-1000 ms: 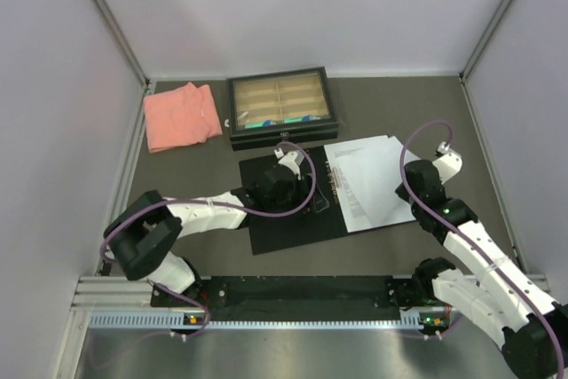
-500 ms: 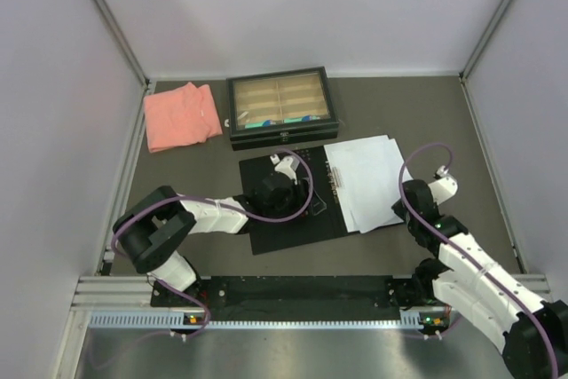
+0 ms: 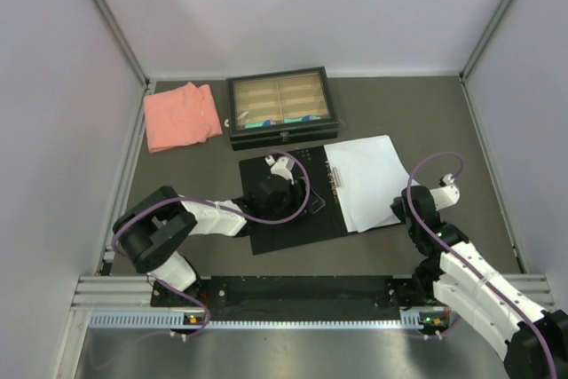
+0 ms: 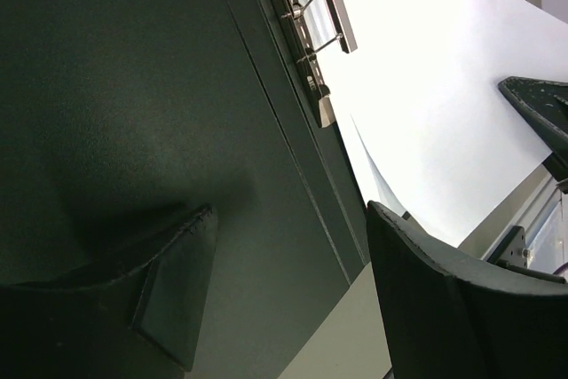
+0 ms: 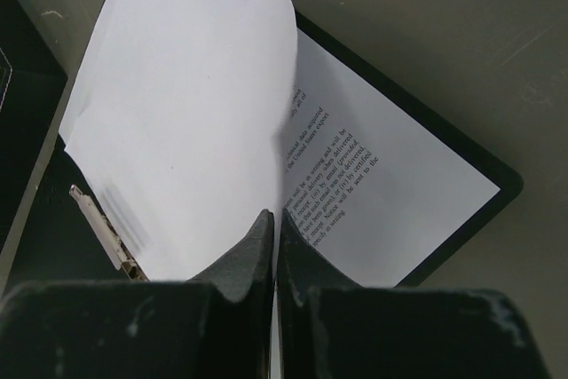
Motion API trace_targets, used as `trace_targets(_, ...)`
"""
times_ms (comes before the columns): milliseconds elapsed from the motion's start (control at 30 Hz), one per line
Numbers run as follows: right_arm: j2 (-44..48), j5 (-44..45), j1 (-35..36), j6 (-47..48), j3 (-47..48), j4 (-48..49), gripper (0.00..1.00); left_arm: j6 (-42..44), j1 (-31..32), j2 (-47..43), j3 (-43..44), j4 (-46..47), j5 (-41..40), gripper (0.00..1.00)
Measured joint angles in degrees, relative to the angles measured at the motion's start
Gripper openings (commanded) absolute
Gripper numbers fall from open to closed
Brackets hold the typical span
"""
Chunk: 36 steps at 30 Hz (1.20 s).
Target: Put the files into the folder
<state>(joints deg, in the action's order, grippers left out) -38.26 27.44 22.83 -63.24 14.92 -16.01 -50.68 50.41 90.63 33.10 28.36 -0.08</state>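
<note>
Even, soft light; blurred wrist foregrounds.

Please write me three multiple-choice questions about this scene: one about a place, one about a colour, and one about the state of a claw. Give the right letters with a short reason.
1. In the top view, where does the pink cloth lie?
A. To the left of the tray
B. Inside the folder
C. Under the right arm

2. What colour is the inside of the open folder?
A. Tan
B. Black
C. Pink

3. What is the state of the right claw?
A. Wide open above the tray
B. Shut on a sheet of the files
C. Shut on the cloth

Answers:
1. A, since the cloth lies beside the tray's left edge at the far side of the table.
2. B, since the bare left half of the folder is matte black.
3. B, since the wrist view shows its fingers pressed together on a lifted, curling sheet.
</note>
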Motion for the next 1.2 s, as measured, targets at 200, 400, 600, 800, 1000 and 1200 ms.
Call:
trace_targets(200,-0.9,1.0,1.4,-1.9,-0.3,0.6,0.00,-0.2,0.0,0.0,0.0,0.4,-0.2,0.72)
trace_targets(400,-2.3,2.7,2.7,-3.5,-0.3,1.6,0.00,-0.2,0.0,0.0,0.0,0.4,-0.3,0.72)
trace_targets(600,-5.7,3.5,4.0,-4.9,-0.3,3.3,0.00,-0.2,0.0,0.0,0.0,0.5,-0.3,0.72)
trace_targets(800,-6.1,4.9,4.9,-5.5,-0.3,4.1,0.00,-0.2,0.0,0.0,0.0,0.9,-0.3,0.72)
trace_targets(1000,-6.8,5.4,5.0,-5.7,-0.3,4.5,0.00,-0.2,0.0,0.0,0.0,1.2,-0.2,0.72)
trace_targets(1200,-7.2,5.4,5.7,-5.9,-0.4,4.5,0.00,-0.2,0.0,0.0,0.0,1.2,-0.2,0.72)
